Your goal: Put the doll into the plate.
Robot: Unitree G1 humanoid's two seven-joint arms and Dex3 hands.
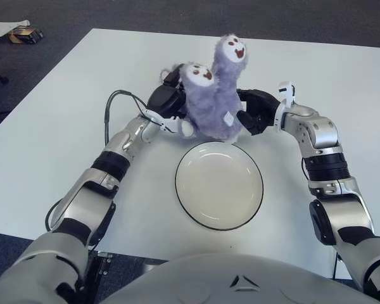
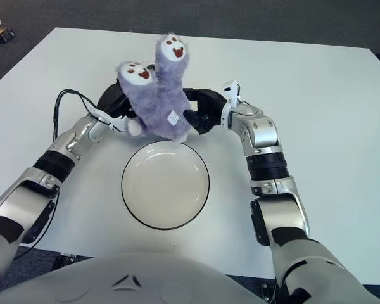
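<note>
A fluffy purple doll (image 1: 212, 104) with two white paw-printed foot soles stands up tilted, just behind the white, dark-rimmed plate (image 1: 218, 187) in the middle of the table. My left hand (image 1: 166, 100) presses on its left side, fingers partly hidden behind the fur. From the right, my right hand (image 1: 252, 114) clamps the doll's lower body with dark curled fingers. The doll's base hangs at the plate's far rim; whether it touches the table is hidden. The plate holds nothing.
The white table (image 1: 57, 133) reaches well to both sides of the plate. A black cable (image 1: 111, 104) loops off my left forearm. On the dark floor beyond the far left corner lie a small box and paper (image 1: 16, 31).
</note>
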